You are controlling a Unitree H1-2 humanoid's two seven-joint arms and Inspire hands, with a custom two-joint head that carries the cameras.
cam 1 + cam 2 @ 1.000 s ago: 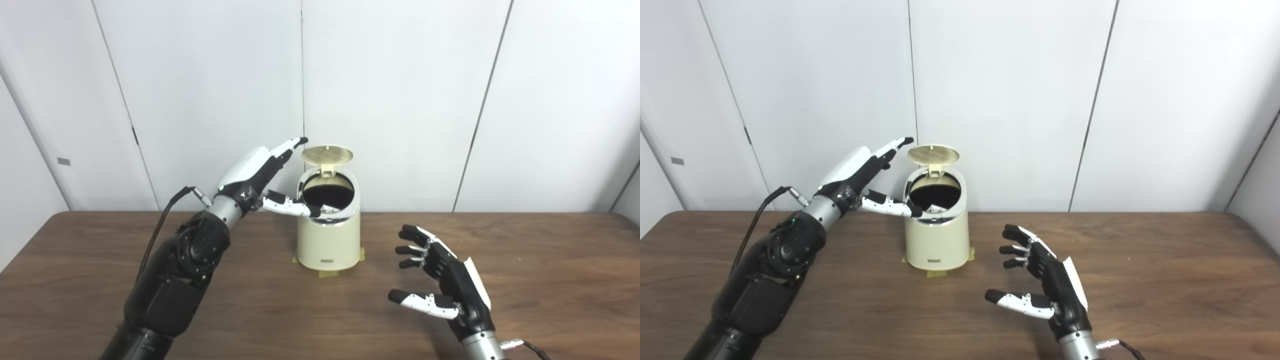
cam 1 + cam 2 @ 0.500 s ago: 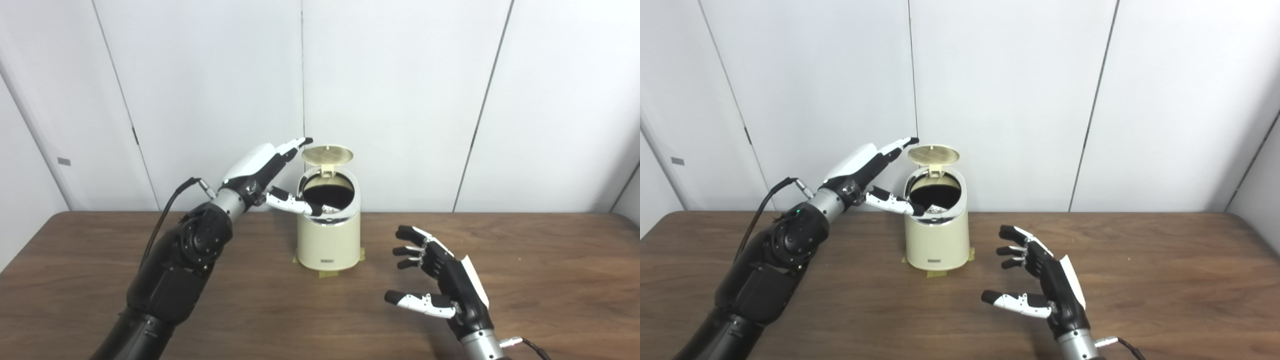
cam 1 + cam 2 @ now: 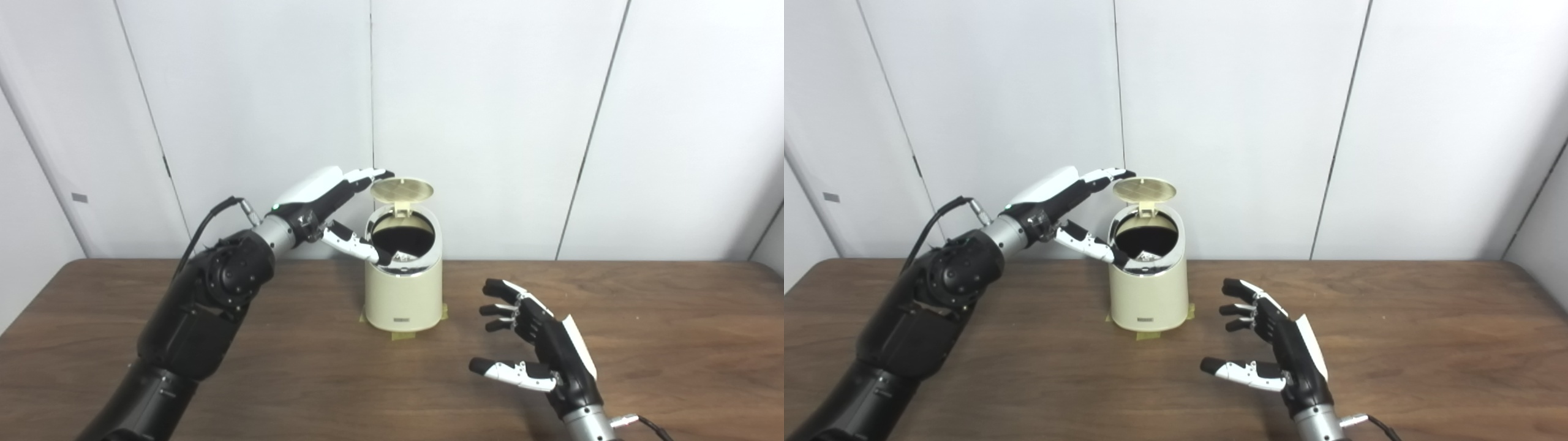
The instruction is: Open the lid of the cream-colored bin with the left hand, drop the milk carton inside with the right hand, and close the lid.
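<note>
While the lid stands raised, the milk carton is seen inside the cream-colored bin, just beside the left hand, whose spread fingers reach the lid's edge. Nothing is held by the right hand, fingers apart, above the table.

The bin mouth lies open from the right; the left hand crowds its left rim.
</note>
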